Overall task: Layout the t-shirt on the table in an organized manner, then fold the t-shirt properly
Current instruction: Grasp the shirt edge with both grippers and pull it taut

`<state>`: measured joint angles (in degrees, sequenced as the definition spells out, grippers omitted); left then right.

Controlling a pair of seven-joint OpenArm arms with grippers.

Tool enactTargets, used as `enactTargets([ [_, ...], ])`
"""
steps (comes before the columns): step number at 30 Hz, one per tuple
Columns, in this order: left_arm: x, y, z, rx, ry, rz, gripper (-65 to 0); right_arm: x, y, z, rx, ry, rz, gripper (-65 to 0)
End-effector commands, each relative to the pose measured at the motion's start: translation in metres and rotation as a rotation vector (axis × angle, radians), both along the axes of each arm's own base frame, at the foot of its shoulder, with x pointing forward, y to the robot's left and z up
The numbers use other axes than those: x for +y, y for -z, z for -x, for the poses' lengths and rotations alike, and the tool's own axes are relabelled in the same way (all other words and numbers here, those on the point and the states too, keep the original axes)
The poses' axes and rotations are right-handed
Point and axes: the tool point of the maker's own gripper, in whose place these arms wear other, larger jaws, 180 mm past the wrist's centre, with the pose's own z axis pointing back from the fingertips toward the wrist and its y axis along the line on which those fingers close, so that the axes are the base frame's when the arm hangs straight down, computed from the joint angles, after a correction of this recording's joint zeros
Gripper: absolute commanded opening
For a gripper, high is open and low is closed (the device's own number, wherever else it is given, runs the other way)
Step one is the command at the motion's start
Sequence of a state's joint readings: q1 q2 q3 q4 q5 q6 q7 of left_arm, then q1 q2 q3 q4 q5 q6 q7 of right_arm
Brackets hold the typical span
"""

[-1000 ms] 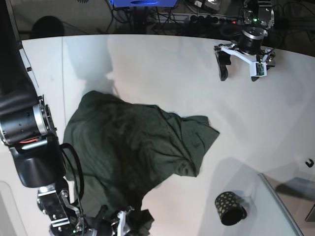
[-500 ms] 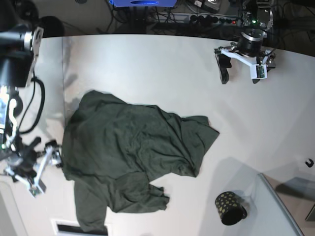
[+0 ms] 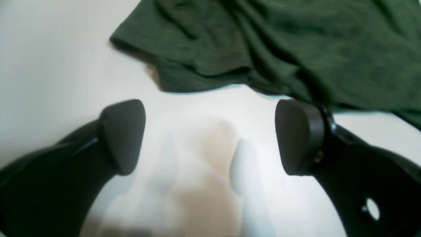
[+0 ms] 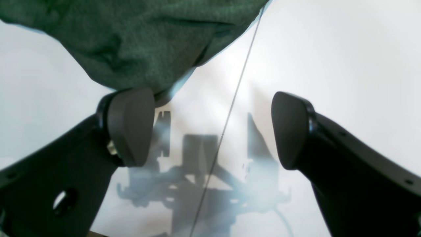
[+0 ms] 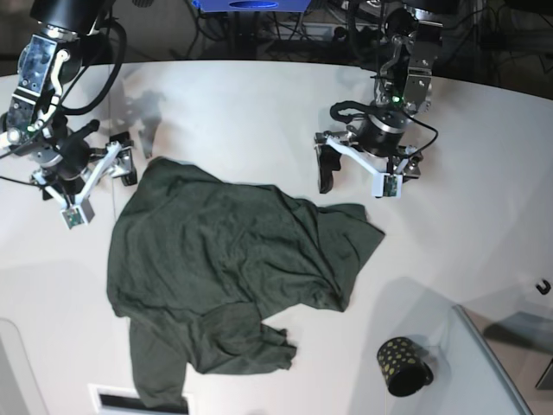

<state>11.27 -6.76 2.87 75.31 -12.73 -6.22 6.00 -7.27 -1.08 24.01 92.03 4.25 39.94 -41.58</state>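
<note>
The dark green t-shirt [image 5: 225, 277] lies rumpled on the white table [image 5: 242, 112], with one part trailing toward the front edge. My right gripper [image 5: 101, 192] hovers open at the shirt's far-left corner. In the right wrist view the right gripper [image 4: 212, 128] is empty, its left fingertip [image 4: 131, 125] sits at the edge of the t-shirt [image 4: 138, 42], and the table's seam line [image 4: 230, 98] runs between the fingers. My left gripper [image 5: 356, 183] is open just beyond the shirt's right corner. In the left wrist view the left gripper [image 3: 210, 141] holds nothing and the t-shirt [image 3: 279, 42] lies just ahead.
A small black cup with gold dots [image 5: 402, 365] stands at the front right, beside a grey panel [image 5: 497, 367]. A small dark hook [image 5: 543, 285] lies at the right edge. Cables and gear line the far side behind the table.
The right gripper let go of the shirt at the front and swung up to its far-left corner. The left arm came in from the far right to the shirt's right corner.
</note>
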Motion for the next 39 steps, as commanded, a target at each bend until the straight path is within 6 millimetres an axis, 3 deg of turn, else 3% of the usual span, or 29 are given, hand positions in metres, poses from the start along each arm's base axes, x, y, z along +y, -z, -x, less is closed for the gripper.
enactTargets([
  [1,-0.005,-0.007,-0.011,-0.035,0.008,0.016,-5.6,0.002,-0.011,-0.009,-0.050,0.002,-0.012,-14.1],
  [9,-0.013,0.023,-0.025,0.040,-0.030,0.049,-5.6,0.015,0.024,-0.011,0.038,0.014,-0.100,-14.1],
  [18,-0.017,0.033,-0.064,0.068,-0.050,0.062,-7.2,0.040,0.040,-0.024,0.045,0.019,-0.197,-14.6],
  [19,-0.016,0.034,-0.067,0.072,-0.055,0.062,-10.5,0.041,0.042,-0.025,0.052,0.018,-0.203,-14.6],
  [21,-0.012,0.033,-0.073,0.072,-0.059,0.056,-24.2,0.043,0.045,-0.028,0.062,0.017,-0.212,-14.7],
  [25,0.017,0.029,-0.079,0.060,-0.122,0.046,-61.5,0.052,0.046,-0.031,0.070,-0.028,-0.206,-15.2],
  [27,0.034,0.028,-0.079,0.054,-0.172,0.046,-65.0,0.054,0.045,-0.031,0.071,-0.066,-0.183,-22.2],
  [29,0.049,0.028,-0.076,0.052,-0.215,0.049,-65.0,0.057,0.045,-0.031,0.071,-0.082,-0.180,-37.5],
  [31,0.069,0.024,-0.070,0.043,-0.247,0.031,-65.0,0.056,0.045,-0.031,0.072,-0.077,-0.179,-58.5],
  [32,0.073,0.022,-0.066,0.037,-0.248,0.021,-65.0,0.057,0.045,-0.031,0.073,-0.081,-0.179,-65.0],
  [35,0.085,0.009,-0.052,0.000,-0.231,-0.020,-65.0,0.052,0.042,-0.024,0.066,-0.085,-0.158,-64.2],
  [39,0.084,-0.006,-0.032,-0.038,-0.207,-0.043,-65.0,0.043,0.022,-0.009,0.033,-0.097,-0.084,-65.0],
])
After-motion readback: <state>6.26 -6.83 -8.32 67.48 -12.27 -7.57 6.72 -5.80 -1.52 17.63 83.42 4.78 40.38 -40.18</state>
